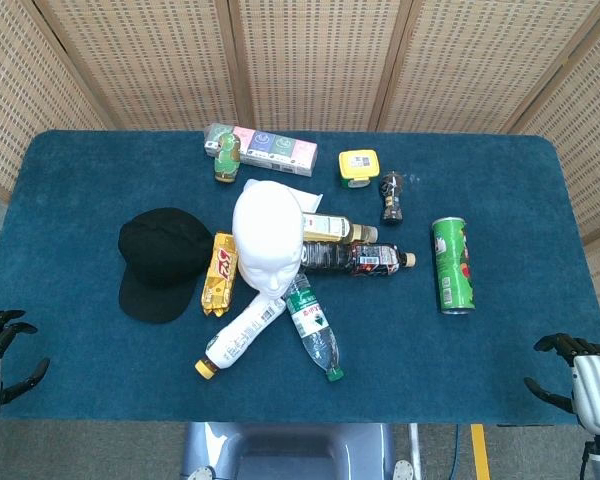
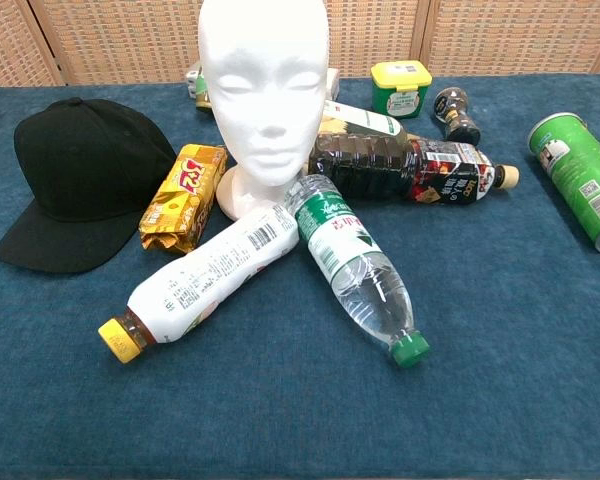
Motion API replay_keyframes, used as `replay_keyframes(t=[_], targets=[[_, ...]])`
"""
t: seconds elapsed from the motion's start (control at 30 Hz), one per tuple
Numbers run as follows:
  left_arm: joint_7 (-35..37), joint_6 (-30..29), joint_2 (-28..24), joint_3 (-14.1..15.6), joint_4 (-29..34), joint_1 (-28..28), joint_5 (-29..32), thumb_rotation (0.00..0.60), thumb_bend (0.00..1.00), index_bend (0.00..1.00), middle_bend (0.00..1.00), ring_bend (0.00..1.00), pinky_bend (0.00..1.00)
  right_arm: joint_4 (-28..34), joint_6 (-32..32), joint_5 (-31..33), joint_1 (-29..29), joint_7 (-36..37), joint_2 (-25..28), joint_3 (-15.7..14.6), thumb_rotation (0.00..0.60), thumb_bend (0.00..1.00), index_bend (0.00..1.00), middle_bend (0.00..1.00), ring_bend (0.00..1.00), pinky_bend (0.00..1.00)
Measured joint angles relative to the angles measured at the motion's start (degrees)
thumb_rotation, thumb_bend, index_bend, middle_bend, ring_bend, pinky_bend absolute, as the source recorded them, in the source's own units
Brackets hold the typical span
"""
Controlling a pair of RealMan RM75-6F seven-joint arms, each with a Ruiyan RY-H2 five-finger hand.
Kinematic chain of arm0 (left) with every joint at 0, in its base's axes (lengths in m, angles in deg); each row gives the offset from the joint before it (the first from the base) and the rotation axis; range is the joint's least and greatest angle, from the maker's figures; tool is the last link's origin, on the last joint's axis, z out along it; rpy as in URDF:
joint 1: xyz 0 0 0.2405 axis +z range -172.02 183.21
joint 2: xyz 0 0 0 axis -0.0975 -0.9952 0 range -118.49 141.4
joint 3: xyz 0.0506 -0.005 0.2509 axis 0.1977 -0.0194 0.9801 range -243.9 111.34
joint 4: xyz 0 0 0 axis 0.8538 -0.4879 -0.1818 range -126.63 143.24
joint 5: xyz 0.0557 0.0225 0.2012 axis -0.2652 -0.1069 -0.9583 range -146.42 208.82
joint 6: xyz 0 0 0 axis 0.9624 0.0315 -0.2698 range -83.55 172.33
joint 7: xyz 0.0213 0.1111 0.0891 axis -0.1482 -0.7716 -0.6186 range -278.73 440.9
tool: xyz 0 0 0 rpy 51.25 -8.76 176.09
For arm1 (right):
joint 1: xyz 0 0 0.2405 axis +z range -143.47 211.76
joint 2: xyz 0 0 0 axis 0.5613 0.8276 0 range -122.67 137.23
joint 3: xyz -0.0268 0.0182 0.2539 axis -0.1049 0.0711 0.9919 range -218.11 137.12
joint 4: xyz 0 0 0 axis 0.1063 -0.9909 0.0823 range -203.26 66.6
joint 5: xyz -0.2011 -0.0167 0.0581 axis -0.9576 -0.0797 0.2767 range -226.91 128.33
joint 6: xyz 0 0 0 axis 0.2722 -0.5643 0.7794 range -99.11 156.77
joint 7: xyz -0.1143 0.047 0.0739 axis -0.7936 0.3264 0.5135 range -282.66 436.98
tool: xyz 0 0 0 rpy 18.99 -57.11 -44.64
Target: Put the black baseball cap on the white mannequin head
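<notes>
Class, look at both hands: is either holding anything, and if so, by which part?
Nothing is held. The left hand and right hand are open at the table's near edge.

A yellow snack packet (image 2: pixel 184 198) is lying flat on the blue table (image 1: pixel 500 350). A white yellow-capped bottle (image 2: pixel 205 276) and a clear green-capped bottle (image 2: pixel 352 263) are lying in a V. A dark bottle (image 2: pixel 410 170) is lying sideways, a green can (image 1: pixel 451 264) well apart. A yellow-lidded jar (image 1: pixel 359 167) is standing behind.

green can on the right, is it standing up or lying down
Lying down. The green can rests on its side on the blue table, its long axis flat along the cloth; the chest view shows its round end facing the camera.
</notes>
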Motion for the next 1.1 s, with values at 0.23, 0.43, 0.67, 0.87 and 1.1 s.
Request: replay_keyframes(t=[0.23, 0.43, 0.67, 0.87, 1.1], targets=[[-0.1, 0.73, 0.03, 0.05, 0.28, 0.39, -0.3, 0.6, 0.21, 0.39, 0.26, 0.18, 0.42, -0.14, -0.01, -0.09, 0.15, 0.18, 0.03, -0.03, 0.6, 0.12, 0.46, 0.46, 0.47, 0.48], [-0.06, 0.79, -0.61, -0.51, 0.69, 0.58, -0.47, 0.6, 0.21, 0.39, 0.26, 0.18, 0.42, -0.45, -0.99, -0.19, -0.3, 0.82, 0.11, -0.08, 0.6, 0.12, 0.46, 0.46, 0.47, 0.48], [-0.38, 1.95, -1.55, -1.1, 0.04, 0.01, -0.85, 0.6, 0.21, 0.39, 0.26, 0.19, 0.42, -0.56, -1.58, -0.27, -0.58, 0.99, 0.3, -0.13, 0.6, 0.12, 0.46, 0.46, 0.47, 0.48], [-1.27, 3.2, -1.99, -1.81, -1.57, -0.94, -1.1, 0.6, 0.21, 0.4, 0.27, 0.21, 0.42, -0.5, -1.87, -0.24, -0.72, 1.05, 0.43, -0.09, 0.6, 0.12, 0.46, 0.46, 0.47, 0.48], [-2.69, 6.64, -1.94, -2.41, -5.13, -3.2, -1.21, 0.6, 0.21, 0.43, 0.45, 0.37, 0.55, -0.49, -2.38, -0.14, -1.1, 1.08, 0.62, -0.18, 0.6, 0.12, 0.46, 0.46, 0.47, 0.48]])
